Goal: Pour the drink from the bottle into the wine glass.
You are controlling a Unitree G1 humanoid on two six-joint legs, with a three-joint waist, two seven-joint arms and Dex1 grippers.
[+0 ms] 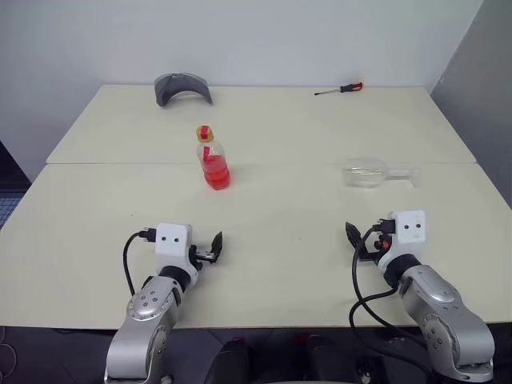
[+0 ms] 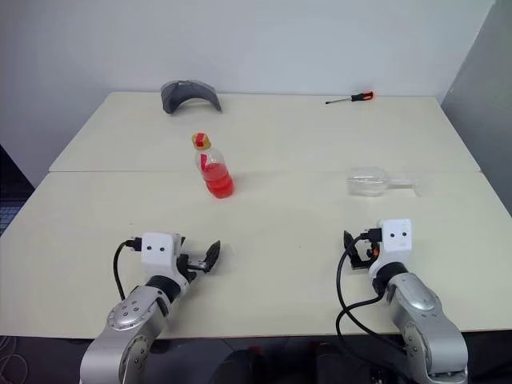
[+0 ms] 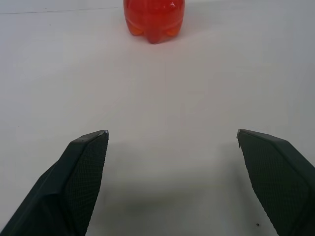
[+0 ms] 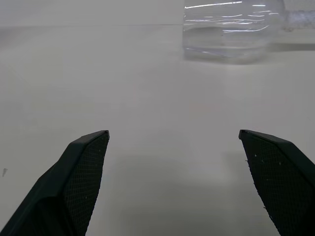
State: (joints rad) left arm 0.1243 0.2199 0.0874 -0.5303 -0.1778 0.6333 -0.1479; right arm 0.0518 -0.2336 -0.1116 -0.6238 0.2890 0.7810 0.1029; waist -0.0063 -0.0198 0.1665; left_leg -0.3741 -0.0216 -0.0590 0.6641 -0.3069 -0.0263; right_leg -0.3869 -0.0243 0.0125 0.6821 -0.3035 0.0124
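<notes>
We are seeing a curved grey visor-like piece (image 1: 183,87) lying at the far left of the pale cream table (image 1: 280,240). A red-handled screwdriver (image 1: 340,89) is lying at the far right, well apart from it.

Both forearms are clad in rounded silver-grey metal shells. Each wrist is capped by a white box marked with two small dark dots. Black cables are looped from the boxes back along the arms. The left gripper (image 1: 210,248) and right gripper (image 1: 358,238) are fitted with black fingers (image 3: 81,177), tapered and cross-hatched on the inner faces.
</notes>
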